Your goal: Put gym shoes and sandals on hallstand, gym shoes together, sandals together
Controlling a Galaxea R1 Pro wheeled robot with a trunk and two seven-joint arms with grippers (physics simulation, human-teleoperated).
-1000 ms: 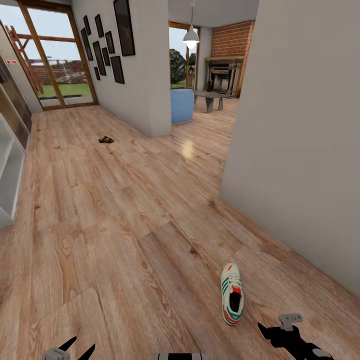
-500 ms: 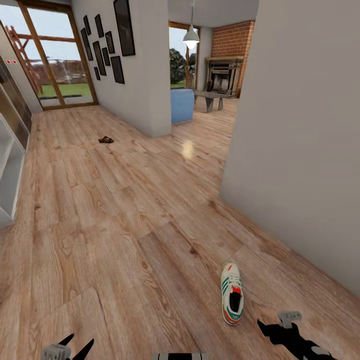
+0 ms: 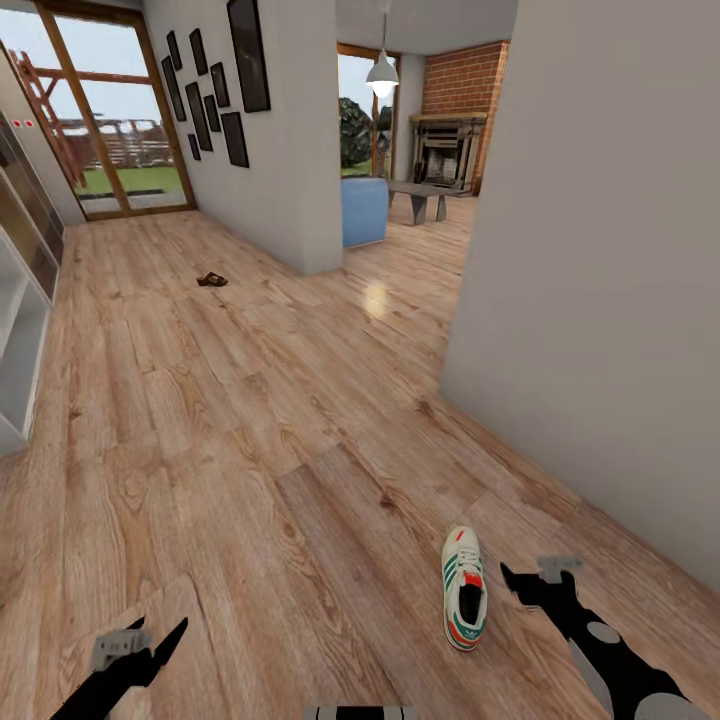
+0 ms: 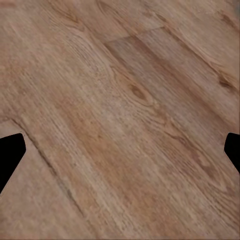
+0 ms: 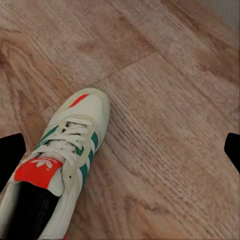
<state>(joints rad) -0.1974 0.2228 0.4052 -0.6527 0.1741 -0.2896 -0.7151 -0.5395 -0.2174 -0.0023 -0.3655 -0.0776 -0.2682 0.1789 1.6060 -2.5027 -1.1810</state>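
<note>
One gym shoe (image 3: 464,588), white with green stripes and a red tongue patch, lies on the corridor floor (image 3: 250,430) near the front, toe pointing away from me. My right gripper (image 3: 530,575) hovers just right of it, open and empty. In the right wrist view the same gym shoe (image 5: 65,165) lies off to one side of the open right gripper (image 5: 120,150), not between the fingers. My left gripper (image 3: 160,632) is open over bare planks at the front left, as the left wrist view shows for the left gripper (image 4: 120,150). A dark brown sandal (image 3: 211,280) lies far up the corridor.
A grey wall (image 3: 600,300) runs along the right, close to the shoe. A white open shelf unit (image 3: 20,350) stands at the left edge; I cannot tell if it is the hallstand. A wall corner (image 3: 310,200) and blue sofa (image 3: 363,210) lie ahead.
Both arms have reached forward. The right gripper has come up alongside the gym shoe's right side; the left gripper has advanced over the floor. The shoe and the camera have not moved.
</note>
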